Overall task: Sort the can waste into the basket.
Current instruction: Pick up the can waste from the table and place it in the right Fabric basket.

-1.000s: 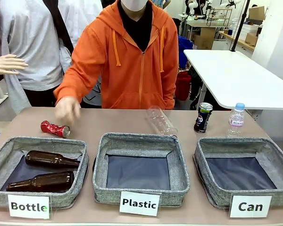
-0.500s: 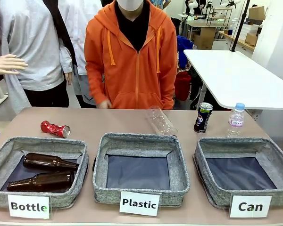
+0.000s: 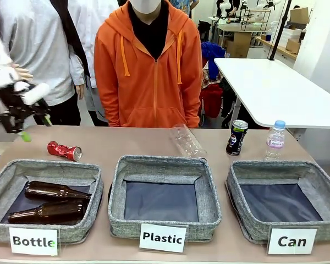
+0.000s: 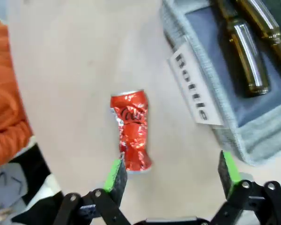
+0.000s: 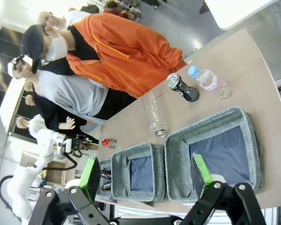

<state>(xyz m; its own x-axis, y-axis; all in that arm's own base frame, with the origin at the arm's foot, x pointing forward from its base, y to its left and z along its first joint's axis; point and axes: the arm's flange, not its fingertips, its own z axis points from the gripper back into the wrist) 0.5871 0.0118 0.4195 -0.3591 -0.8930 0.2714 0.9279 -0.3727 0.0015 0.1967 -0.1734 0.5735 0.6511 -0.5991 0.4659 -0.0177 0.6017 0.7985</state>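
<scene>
Three shallow bins line the table's near edge. The grey fabric "Bottle" bin (image 3: 44, 168) at eight o'clock holds two brown glass bottles (image 3: 52, 191). The middle "Plastic" bin (image 3: 159, 162) and the grey fabric "Can" basket (image 3: 275, 168) at four o'clock show bare dark lining. The crushed shiny red can (image 3: 64, 150) lies on the tabletop at ten o'clock, and the upright dark can (image 3: 236, 137) stands at two o'clock. The left gripper (image 4: 172, 168) hovers over the red can with its fingers spread, and the right gripper (image 5: 145, 168) is spread too.

Front camera faces across the table (image 3: 126, 144) toward a person (image 3: 148, 71) standing opposite. Left wrist camera hangs close above the crushed red can (image 4: 131, 136), seen at the front view's left. Right wrist camera, high and rolled sideways, takes in the whole table.
</scene>
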